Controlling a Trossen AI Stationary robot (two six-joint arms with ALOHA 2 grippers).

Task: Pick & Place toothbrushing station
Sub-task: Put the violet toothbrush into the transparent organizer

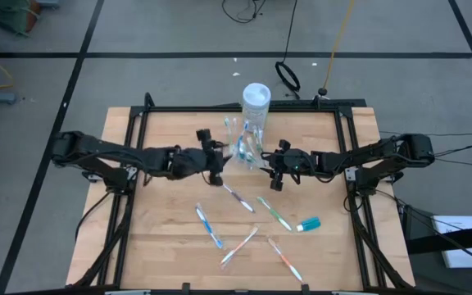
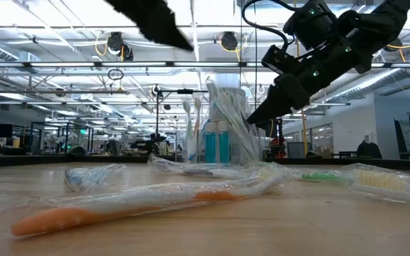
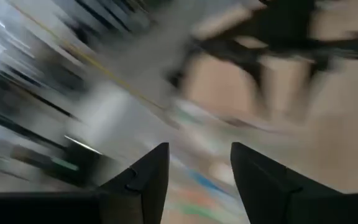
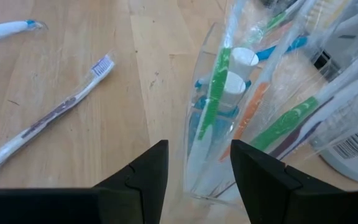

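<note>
Toothbrushing station mid-table, crammed with wrapped brushes, just before white-capped container. Left gripper alongside, jaws apart, empty, blurred mid-swing: risk of toppling it. Right gripper parted at its rim, gripping nothing: could snag wrappers.

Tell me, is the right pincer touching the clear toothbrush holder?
Cannot tell. In the right wrist view the open right pincer straddles the holder, but no contact or gap shows plainly.
</note>
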